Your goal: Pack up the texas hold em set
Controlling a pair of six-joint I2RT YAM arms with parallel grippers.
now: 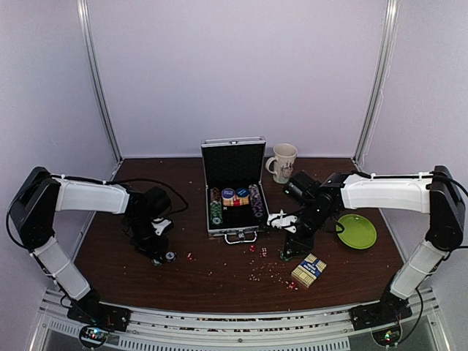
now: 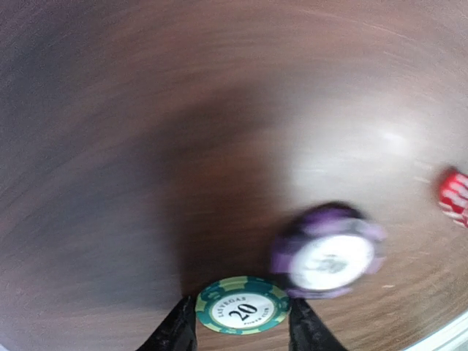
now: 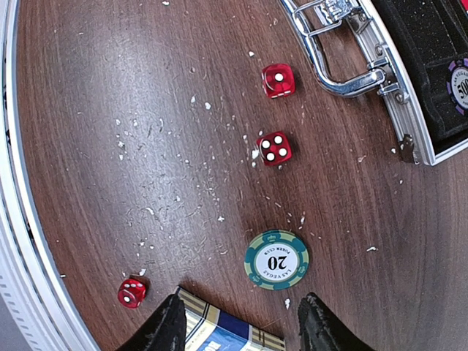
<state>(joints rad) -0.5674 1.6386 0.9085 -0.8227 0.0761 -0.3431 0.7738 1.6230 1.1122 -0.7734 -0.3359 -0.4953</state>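
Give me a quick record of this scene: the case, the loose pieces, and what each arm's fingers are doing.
case: open, lid up, chips stacked inside
left fingers: closed on a green 20 chip; purple chip lies beside it
right fingers: open, hanging over the card box
loose: second green chip, red dice scattered in front of the case
others: mug and green plate, right of the case

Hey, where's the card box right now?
In the top view the card box lies on the table's front right, just beside the right gripper, with the green plate behind it and red dice to its left.
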